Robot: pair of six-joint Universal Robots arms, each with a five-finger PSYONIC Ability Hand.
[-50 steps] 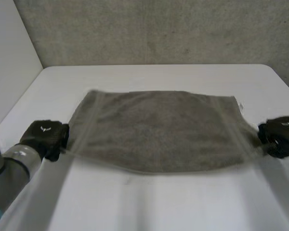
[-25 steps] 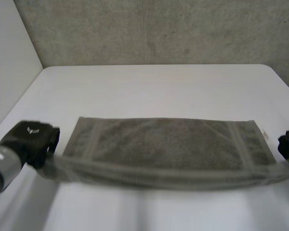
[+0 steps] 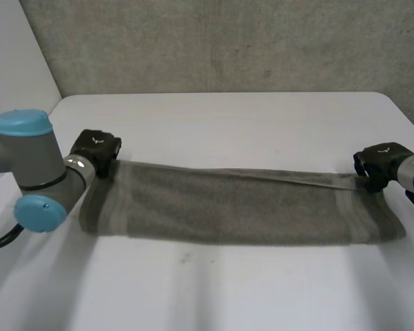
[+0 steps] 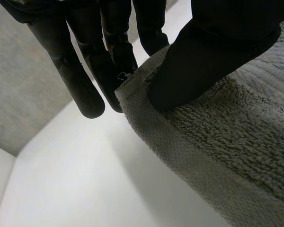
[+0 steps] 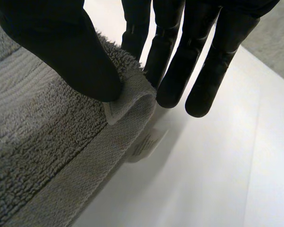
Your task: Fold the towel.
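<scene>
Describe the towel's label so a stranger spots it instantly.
On the white table lies a long grey towel. At the corner pinched by the right hand, a small label sticks out beneath the edge: white and printed, unlike the grey cloth.

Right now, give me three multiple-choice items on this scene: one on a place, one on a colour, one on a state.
1. Where on the towel is the left hand?
A. its middle
B. a corner at its end
C. off it, on the bare table

2. The towel's colour?
A. red
B. blue
C. grey-brown

3. The right hand is:
A. pinching a towel corner
B. flat on the table
C. curled, holding nothing

Key: 1 B, the head view shows it at the towel's end corner. 2 C, every view shows grey-brown pile. 3 A, its wrist view shows thumb and fingers closed on the doubled corner.
</scene>
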